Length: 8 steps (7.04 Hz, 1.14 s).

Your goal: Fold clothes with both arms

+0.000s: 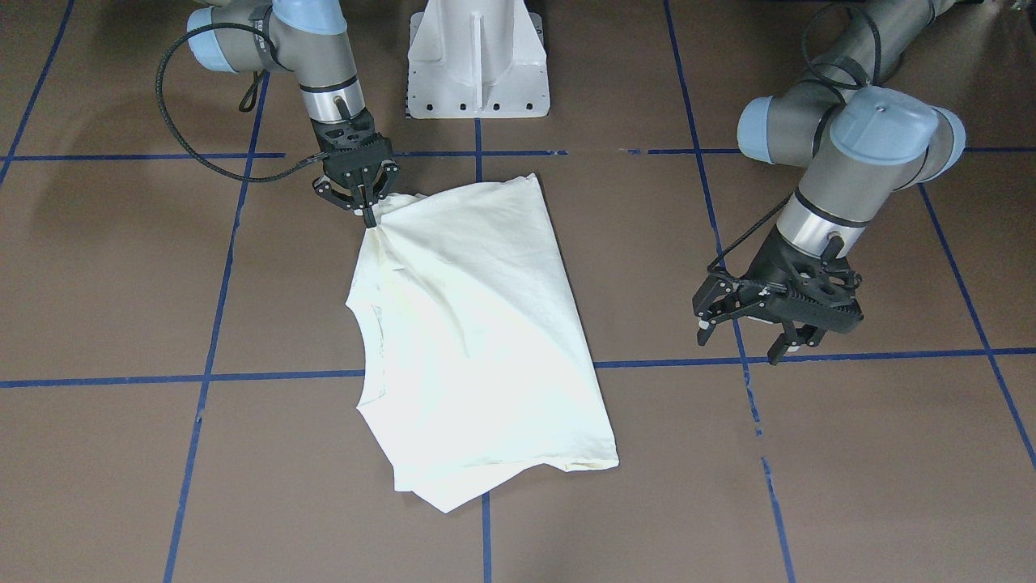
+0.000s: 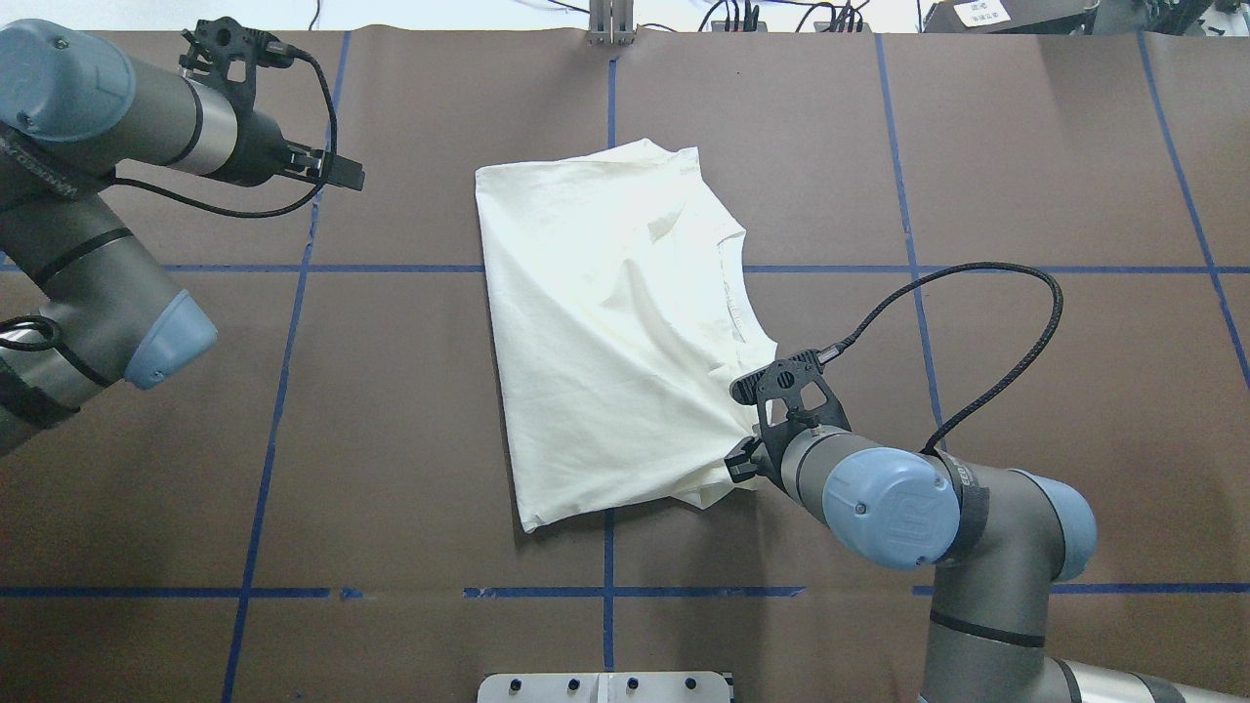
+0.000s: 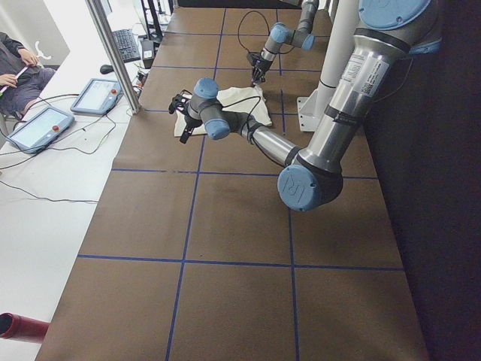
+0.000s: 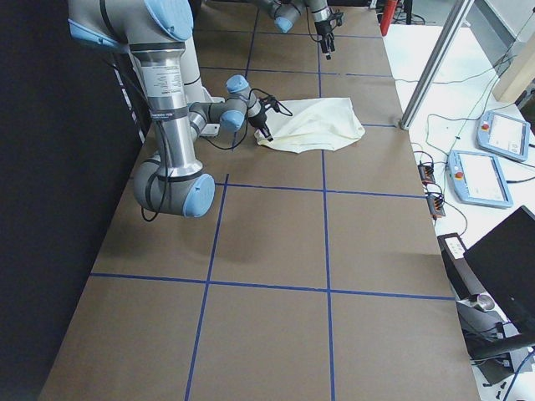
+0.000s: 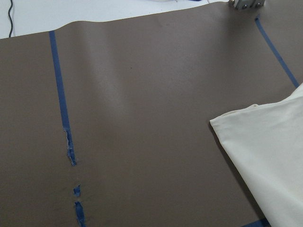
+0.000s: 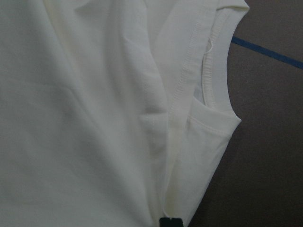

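- The limp, light cream-white T-shirt lies folded in the middle of the brown table; I'd expect sagging, so grip corners.
- Your right black gripper has its fingers pinching the 4 o'clock corner, seen from overhead.
- Your left black gripper, at 10 o'clock, has its fingers spread, empty.

cream T-shirt, ribbed collar, brown table

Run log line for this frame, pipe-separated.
stage: mid-fold | T-shirt: plain side up, partly folded | right gripper: shut on T-shirt corner, fabric gathered at grip | left gripper: open, clear of T-shirt
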### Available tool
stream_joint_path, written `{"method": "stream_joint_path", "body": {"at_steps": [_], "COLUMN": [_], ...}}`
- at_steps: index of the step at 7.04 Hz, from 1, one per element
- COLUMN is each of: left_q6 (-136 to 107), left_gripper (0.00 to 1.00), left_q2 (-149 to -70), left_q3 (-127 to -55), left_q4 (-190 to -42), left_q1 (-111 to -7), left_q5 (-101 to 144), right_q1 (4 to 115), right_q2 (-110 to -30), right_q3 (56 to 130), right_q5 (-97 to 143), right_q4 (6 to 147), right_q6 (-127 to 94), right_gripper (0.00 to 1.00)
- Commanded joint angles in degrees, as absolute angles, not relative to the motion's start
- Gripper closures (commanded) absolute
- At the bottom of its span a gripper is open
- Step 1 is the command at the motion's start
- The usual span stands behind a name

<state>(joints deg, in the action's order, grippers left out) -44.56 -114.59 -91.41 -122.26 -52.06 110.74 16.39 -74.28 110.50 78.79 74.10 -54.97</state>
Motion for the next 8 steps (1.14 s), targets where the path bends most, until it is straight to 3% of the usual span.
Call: {"method": "stream_joint_path", "body": {"at_steps": [1, 4, 6, 7, 8], "left_q6": [-44.6, -44.6, -44.6, -44.6, -44.6], "left_gripper": [0.0, 0.0, 0.0, 0.0, 0.0], "left_q2": [-114.2, -113.8, -113.8, -113.8, -113.7], "left_q3": [-91.4, -91.4, -91.4, -91.4, -91.4], "left_q4": [-122.3, -122.4, -122.6, -122.6, -122.6], "left_q1": [-52.0, -52.0, -52.0, -52.0, -52.0], "left_q5": [110.8, 110.9, 110.9, 110.9, 110.9], "right_q1": [16.2, 22.1, 28.2, 30.1, 30.8], "right_q2": [-73.7, -67.3, -62.9, -62.1, -61.3], "right_q3": [110.8, 110.0, 104.8, 98.9, 94.6], "right_q5": [78.6, 88.1, 96.0, 98.4, 99.6], "right_q4": [74.1, 73.8, 69.5, 61.6, 57.6], "right_q6": [-55.5, -57.1, -57.2, -57.3, -58.5], "right_gripper": [0.01, 0.0, 0.04, 0.12, 0.3]}}
